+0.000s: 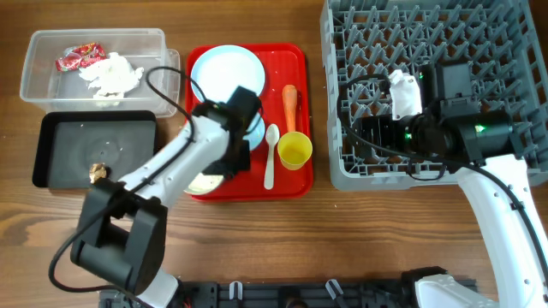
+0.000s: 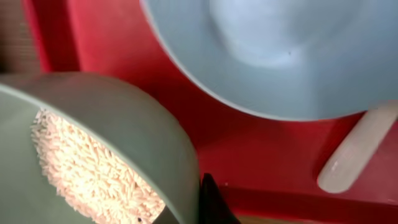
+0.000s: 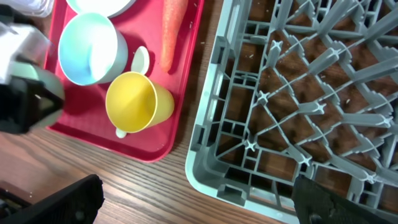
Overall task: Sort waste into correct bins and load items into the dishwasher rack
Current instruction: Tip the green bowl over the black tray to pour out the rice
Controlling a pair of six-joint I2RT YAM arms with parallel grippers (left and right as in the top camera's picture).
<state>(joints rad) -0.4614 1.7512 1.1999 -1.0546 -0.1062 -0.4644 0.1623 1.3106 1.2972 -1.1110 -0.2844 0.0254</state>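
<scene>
We log left gripper [image 1: 221,164] clenched on pale green bowl [image 2: 124,124] rim, rice [image 2: 93,174] inside; right gripper [image 3: 198,202] splayed wide over dishwasher rack [image 3: 298,93].

A red tray [image 1: 293,181] sits on a wooden table [image 1: 360,244]. A dark rail [image 1: 282,296], possibly a mount, lines the near edge.

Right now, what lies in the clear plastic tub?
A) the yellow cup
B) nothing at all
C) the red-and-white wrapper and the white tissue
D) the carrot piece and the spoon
C: the overhead view shows the red-and-white wrapper and the crumpled white tissue inside the clear tub, while the carrot, spoon and yellow cup sit on the red tray.
</scene>
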